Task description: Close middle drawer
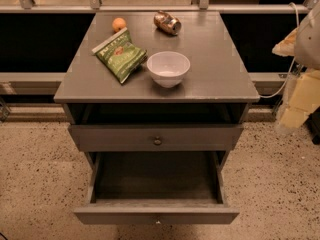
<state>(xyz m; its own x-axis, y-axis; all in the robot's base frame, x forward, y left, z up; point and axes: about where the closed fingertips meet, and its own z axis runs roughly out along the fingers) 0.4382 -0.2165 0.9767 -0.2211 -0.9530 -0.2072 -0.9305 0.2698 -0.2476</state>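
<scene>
Middle drawer (157,215) pulled far out below upper drawer (125,138); gripper (298,101) at right edge, well apart, open and empty

The middle drawer (156,215) is a wide grey wooden one, pulled far out of the cabinet toward the camera. Its low, flat front panel carries a small round knob at the centre. The deep, boxy inside lies open to view, dark and bare. The gripper (306,34) sits at the right edge, well apart from the drawer.
</scene>
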